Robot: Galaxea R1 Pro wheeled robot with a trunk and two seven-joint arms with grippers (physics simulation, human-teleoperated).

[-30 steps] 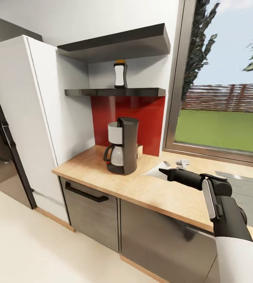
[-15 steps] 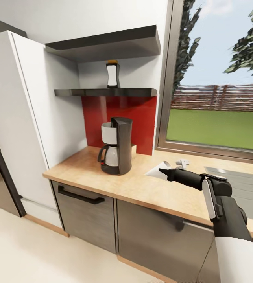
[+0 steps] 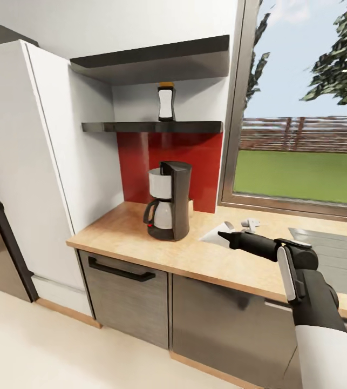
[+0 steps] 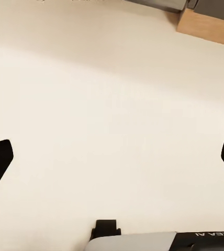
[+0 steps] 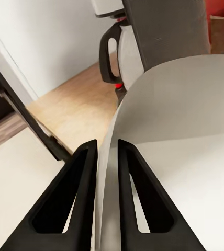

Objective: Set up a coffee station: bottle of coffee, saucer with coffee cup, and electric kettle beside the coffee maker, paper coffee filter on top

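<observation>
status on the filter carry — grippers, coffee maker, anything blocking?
Right gripper pinching paper coffee filter; left gripper open over floor. Coffee maker on countertop, top bare. Bottle of coffee on shelf. Path unobstructed.

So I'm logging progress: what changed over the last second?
Only the camera view swung: the whole scene slid left, then partly back. The right hand stays shut on the paper coffee filter, out over the countertop. The coffee maker and the bottle of coffee on its shelf sit unmoved.
</observation>
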